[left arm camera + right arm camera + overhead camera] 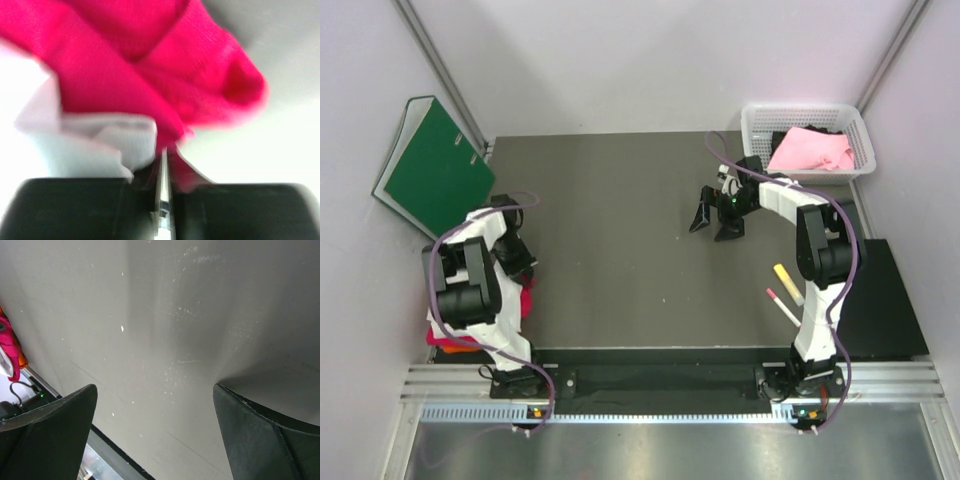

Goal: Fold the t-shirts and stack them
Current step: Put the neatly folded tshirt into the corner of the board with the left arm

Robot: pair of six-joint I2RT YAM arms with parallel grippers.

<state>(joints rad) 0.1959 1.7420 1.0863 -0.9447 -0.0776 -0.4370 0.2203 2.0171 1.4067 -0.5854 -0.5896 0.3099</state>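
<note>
My left gripper (520, 270) sits at the table's left edge over a pile of cloth. In the left wrist view its jaws (165, 150) are closed to a thin slit on a fold of the crimson-red t-shirt (150, 65), which lies bunched under the white t-shirt (90, 145). The top view shows the red shirt (525, 300) beside the arm and an orange shirt edge (455, 347) beneath it. The light pink t-shirt (810, 150) lies crumpled in the white basket (752, 125). My right gripper (714, 225) (155, 387) is open and empty over the bare dark table.
A green binder (435, 170) leans on the left wall. Two markers, a yellow one (788, 283) and a pink one (782, 305), lie by the right arm. A black mat (880, 300) covers the right side. The red and orange cloth (6, 345) shows far off in the right wrist view.
</note>
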